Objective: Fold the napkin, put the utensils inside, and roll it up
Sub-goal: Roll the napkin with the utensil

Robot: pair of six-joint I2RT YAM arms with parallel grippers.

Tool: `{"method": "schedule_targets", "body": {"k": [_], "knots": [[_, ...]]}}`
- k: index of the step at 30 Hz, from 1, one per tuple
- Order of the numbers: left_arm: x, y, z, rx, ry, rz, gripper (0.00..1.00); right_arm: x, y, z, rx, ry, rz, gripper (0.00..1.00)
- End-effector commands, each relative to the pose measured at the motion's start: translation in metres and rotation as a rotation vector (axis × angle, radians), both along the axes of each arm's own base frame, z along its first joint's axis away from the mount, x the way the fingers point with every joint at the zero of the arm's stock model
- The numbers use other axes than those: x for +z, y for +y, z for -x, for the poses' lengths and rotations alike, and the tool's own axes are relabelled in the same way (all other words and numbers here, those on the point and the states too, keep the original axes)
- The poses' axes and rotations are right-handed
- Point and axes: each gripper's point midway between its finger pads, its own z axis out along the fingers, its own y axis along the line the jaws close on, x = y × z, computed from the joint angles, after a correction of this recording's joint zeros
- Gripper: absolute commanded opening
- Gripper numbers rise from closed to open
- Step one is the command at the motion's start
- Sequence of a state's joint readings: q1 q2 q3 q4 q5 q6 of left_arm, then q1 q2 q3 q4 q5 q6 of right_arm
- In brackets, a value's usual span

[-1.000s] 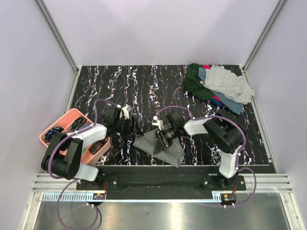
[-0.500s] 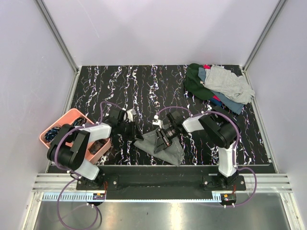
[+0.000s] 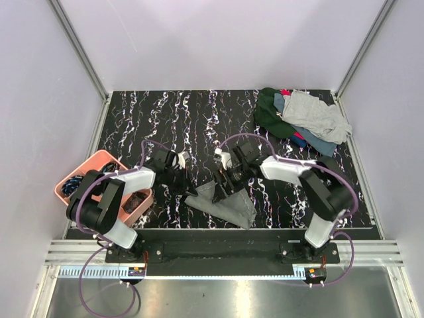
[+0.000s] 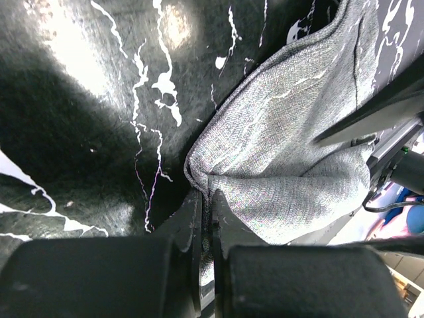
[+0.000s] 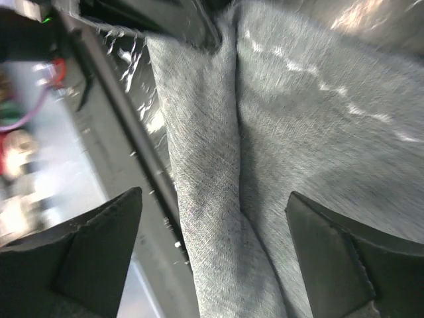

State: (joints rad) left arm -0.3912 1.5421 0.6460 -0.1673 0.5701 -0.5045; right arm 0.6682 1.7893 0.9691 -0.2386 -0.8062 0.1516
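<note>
Black, white-veined tabletop (image 3: 165, 119), pale walls (image 3: 199, 40) on three sides. Heap of cloths (image 3: 301, 118) in the far right corner, pink tray (image 3: 89, 169) at the left edge. Napkin (image 3: 224, 204) lies rumpled at the middle of the near edge, partly doubled over; the right wrist view shows one ridge running up through it. Left gripper (image 4: 207, 202) pinched tight on the napkin's left hem, cloth bunched between its fingers. Right gripper (image 5: 212, 218) spread wide just above the ridge, holding nothing, one finger to either side of the fold. Utensils not made out in any view; the tray's dark contents are too small to name. Handling, as judged: light, limp woven fabric, matte, unlikely to slip in the pads, nothing to break. It looks set to sag and crease wherever unsupported, so one held point would drag the rest. Best hold looks to be hems and corners, two corners at once to keep an edge straight; a mid-panel pinch would likely only raise another ridge.
</note>
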Motion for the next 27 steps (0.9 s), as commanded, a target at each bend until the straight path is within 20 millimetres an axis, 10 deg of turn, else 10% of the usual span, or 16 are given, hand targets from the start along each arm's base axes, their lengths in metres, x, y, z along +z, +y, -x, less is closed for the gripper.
{"method": "schedule_targets", "body": {"k": [1, 9, 17, 27], "knots": [[-0.008, 0.007, 0.005, -0.013, 0.043, -0.062, 0.00, 0.025, 0.003, -0.008, -0.002, -0.313, 0.101, 1.00], [-0.008, 0.006, 0.006, -0.017, 0.057, -0.058, 0.00, 0.021, 0.015, -0.003, -0.005, -0.844, 0.340, 1.00], [-0.007, 0.006, 0.007, -0.019, 0.055, -0.061, 0.00, -0.008, 0.014, 0.014, 0.089, -0.902, 0.441, 0.98], [-0.005, 0.006, 0.004, -0.017, 0.047, -0.062, 0.00, -0.029, 0.012, 0.023, 0.109, -0.854, 0.477, 0.62]]}}
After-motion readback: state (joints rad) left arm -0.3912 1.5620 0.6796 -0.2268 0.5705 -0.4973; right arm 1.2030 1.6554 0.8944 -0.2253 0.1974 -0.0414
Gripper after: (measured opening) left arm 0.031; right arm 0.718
